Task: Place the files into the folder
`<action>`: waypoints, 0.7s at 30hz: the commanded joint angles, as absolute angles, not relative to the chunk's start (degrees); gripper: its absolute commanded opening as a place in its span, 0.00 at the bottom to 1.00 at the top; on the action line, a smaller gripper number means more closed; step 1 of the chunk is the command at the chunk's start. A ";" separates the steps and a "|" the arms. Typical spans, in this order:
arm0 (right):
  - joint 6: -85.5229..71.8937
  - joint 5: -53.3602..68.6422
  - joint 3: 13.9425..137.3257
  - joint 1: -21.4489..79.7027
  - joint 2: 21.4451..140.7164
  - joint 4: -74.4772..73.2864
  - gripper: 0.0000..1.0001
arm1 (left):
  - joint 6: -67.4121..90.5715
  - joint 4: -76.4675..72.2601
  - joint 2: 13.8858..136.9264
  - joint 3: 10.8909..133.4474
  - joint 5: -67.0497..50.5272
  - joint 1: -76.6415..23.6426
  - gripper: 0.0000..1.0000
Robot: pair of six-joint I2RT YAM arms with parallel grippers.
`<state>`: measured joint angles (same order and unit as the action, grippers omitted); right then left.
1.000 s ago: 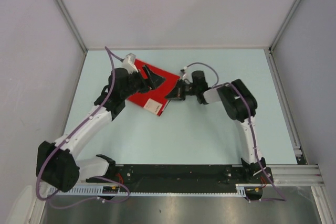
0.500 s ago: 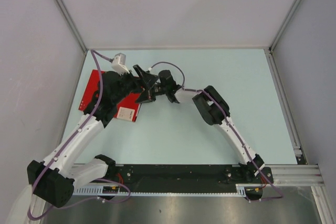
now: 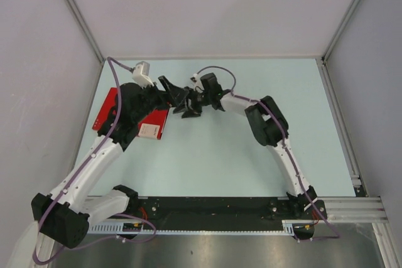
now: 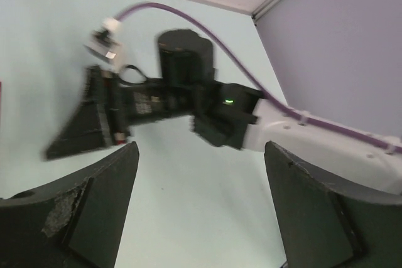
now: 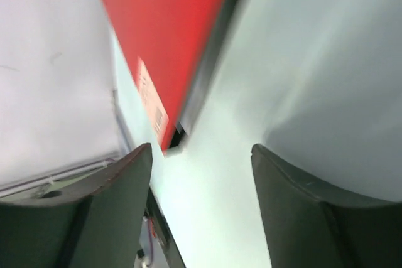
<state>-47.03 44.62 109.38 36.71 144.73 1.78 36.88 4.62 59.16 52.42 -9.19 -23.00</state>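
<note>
The red folder lies closed and flat at the table's far left, its white label at the near right corner, and my left arm covers much of it. In the right wrist view the folder and its label sit just beyond my right gripper, which is open with only table between the fingers. My right gripper hovers off the folder's right edge. My left gripper is well above it and open; between its fingers my right gripper and arm show, with table beyond. The files do not show in any view.
Pale enclosure walls with metal corner rails surround the light green table. The black base bar with both arm mounts runs along the near edge. The left gripper is well above the right one, near the folder's right edge.
The folder was dragged from the table's middle to the far left with the right gripper shut on its edge. The right gripper has now opened and let it go.
</note>
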 commanded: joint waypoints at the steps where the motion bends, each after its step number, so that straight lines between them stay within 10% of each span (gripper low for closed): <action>1: -34.15 35.79 95.12 30.95 124.34 -11.50 0.71 | 29.82 8.58 59.24 62.10 -9.40 -21.45 0.87; 5: -19.09 17.71 91.76 28.65 108.87 -34.73 0.99 | 23.83 14.58 60.12 70.47 -10.54 -21.27 0.90; 14: -5.46 -13.96 86.67 32.25 74.84 -40.71 1.00 | 19.16 19.25 54.67 78.66 -9.84 -21.18 0.96; 21: -6.07 -4.58 80.95 32.96 62.34 -32.88 1.00 | 21.09 20.47 51.42 79.01 -8.44 -21.18 0.97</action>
